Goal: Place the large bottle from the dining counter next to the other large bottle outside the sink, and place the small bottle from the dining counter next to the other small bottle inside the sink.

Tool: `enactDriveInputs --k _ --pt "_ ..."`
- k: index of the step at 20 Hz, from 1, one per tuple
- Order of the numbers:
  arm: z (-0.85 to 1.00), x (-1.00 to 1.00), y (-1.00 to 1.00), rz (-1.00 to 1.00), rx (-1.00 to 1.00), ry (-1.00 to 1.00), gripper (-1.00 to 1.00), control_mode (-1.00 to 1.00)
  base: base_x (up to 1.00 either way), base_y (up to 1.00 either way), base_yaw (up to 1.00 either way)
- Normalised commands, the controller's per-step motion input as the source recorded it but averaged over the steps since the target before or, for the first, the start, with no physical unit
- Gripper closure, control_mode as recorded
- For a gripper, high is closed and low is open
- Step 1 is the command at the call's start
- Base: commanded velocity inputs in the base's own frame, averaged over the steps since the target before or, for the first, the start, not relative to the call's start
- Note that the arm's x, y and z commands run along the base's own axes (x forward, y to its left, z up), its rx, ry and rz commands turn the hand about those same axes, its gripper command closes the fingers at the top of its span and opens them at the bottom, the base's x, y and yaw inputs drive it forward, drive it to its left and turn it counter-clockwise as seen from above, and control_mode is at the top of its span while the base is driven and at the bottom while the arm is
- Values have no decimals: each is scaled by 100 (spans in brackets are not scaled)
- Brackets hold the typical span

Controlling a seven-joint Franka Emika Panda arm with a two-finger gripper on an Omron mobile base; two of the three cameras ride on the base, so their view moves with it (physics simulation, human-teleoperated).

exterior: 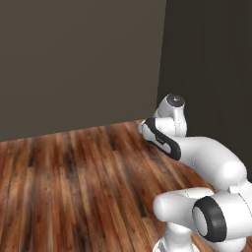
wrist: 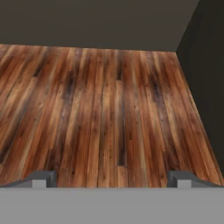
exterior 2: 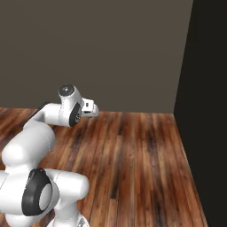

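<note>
The fingers stand wide apart, holding nothing, above a wooden floor beside grey walls.

Floor under the gripper of reddish-brown wood planks, streaked grain, slight sheen, walls ahead of it flat matt grey-brown, darker wall to its right, arm glossy white plastic with dark joints
</note>
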Motion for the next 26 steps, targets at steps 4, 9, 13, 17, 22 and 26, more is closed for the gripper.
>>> enactDriveInputs --k 4,9,13,17,22,26 --pt "0 0 0 0 0 0 -100 100 100 45 25" --pt "0 0 0 0 0 0 -100 100 100 44 43" --pt "0 0 0 0 0 0 -100 100 100 26 53" --pt "0 0 0 0 0 0 -100 100 100 25 58" --pt "0 0 0 0 0 0 -100 100 100 17 62" --pt "0 0 0 0 0 0 -100 100 100 7 66"
